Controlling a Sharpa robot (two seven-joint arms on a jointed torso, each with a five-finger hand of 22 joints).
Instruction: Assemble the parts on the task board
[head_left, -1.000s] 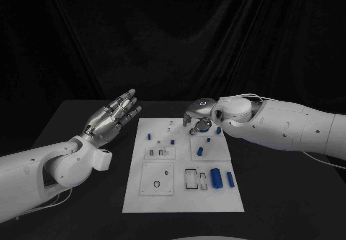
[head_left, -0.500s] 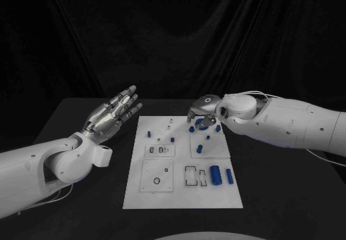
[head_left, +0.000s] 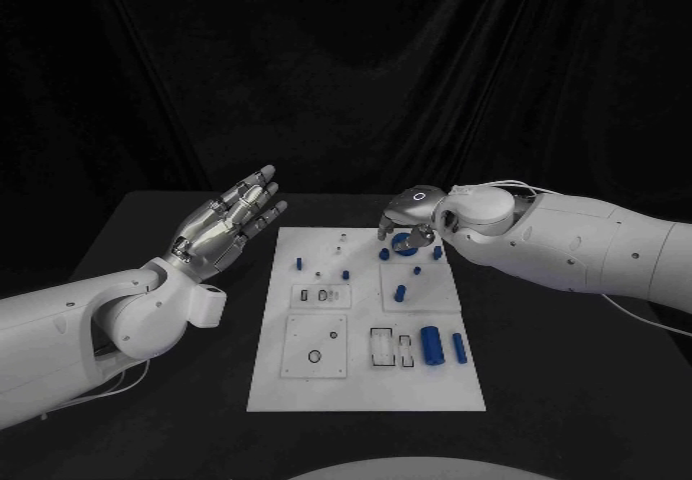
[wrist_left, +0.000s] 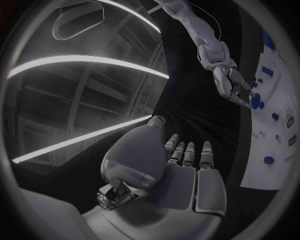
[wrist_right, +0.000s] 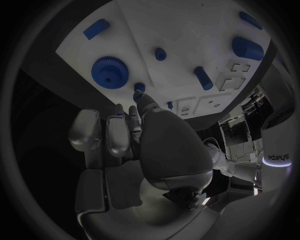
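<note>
setting: black worktop with dark drapes behind it, and the white task board lying flat in the middle.

right robot hand: parked over the far end of the board with its fingers curled down together. The fingertips look to be pinching a small blue peg, but honestly I can't tell if it's truly gripped or just touched. The blue gear sits just beside those fingertips on the board.

left robot hand: raised off to the side of the board, fingers spread apart, nothing in it, well away from any part.

parts on the board: a big blue cylinder and a slimmer one lie loose near the right edge, and a few small blue pieces dot the far half, e.g. one by the left edge.

pockets: the rectangular cutouts next to the big cylinder look unfilled. The square plate nearer the robot has a ring-shaped hole that looks open too.

progress: early-ish, I'd say. Most parts seem to be lying loose rather than seated, so plenty left to do.
</note>
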